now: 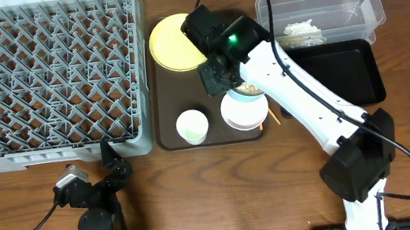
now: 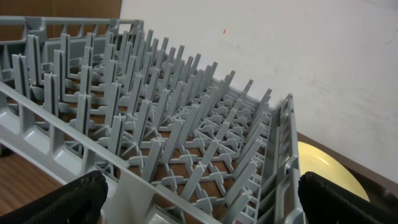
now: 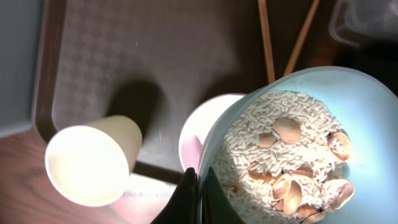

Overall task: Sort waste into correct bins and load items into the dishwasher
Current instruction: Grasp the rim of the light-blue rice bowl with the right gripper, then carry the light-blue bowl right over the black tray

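Note:
My right gripper (image 3: 199, 200) is shut on the rim of the light blue bowl (image 3: 367, 124), which is full of white rice grains and tan shells (image 3: 280, 155). The bowl hangs over the small white bowl (image 3: 200, 134). From overhead the gripper (image 1: 222, 77) and blue bowl (image 1: 242, 110) are above the brown tray. Beside them are the white cup (image 1: 192, 126), yellow plate (image 1: 168, 44) and chopsticks (image 3: 266, 37). My left gripper (image 2: 202, 202) is open at the near edge of the grey dish rack (image 2: 186, 124), with nothing between its fingers (image 2: 68, 199).
The brown serving tray (image 1: 165, 104) lies right of the rack (image 1: 41, 73). A clear tub (image 1: 349, 1) holding crumpled white paper (image 1: 301, 31) stands at the back right, with the shallow black tray (image 1: 346, 72) in front of it. The right arm spans the table's right side.

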Tool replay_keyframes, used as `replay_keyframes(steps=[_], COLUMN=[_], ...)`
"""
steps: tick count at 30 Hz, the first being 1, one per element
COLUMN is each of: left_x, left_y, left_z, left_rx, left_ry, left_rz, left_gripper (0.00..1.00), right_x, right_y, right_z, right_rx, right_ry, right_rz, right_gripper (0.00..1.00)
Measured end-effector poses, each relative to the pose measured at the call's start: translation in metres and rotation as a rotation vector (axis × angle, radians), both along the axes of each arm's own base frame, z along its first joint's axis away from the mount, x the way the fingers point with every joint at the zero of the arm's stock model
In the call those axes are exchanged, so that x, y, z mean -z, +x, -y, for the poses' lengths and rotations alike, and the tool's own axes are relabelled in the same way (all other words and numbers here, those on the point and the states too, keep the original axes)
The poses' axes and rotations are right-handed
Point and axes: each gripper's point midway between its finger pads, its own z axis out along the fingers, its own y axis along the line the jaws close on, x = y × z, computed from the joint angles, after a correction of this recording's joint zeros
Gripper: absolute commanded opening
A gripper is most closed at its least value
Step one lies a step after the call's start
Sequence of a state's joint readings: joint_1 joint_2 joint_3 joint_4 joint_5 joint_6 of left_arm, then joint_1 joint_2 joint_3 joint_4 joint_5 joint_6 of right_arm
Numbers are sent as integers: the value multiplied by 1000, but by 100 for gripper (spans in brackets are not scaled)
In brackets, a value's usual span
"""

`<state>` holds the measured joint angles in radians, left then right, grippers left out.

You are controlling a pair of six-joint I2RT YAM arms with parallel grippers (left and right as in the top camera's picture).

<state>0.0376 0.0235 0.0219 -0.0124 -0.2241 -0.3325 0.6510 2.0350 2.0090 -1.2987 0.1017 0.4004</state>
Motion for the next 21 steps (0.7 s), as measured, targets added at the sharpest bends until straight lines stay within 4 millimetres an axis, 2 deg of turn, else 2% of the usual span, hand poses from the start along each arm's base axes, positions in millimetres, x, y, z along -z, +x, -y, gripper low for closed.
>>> replay_keyframes(steps=[5, 11, 21], left_x=[0, 0, 0], left_y=[0, 0, 0], left_z=[0, 0, 0], left_rx=[0, 0, 0], left_ry=[0, 0, 0], left_rz=[0, 0, 0], left_gripper=[100, 100, 100], right_x=[-16, -41, -44], right_y=[-9, -8, -3], right_z=[12, 35, 56], right_rx=[10, 53, 102], right_ry=[-5, 16, 9], right_rz=[0, 32, 24], right_gripper=[1, 1, 1])
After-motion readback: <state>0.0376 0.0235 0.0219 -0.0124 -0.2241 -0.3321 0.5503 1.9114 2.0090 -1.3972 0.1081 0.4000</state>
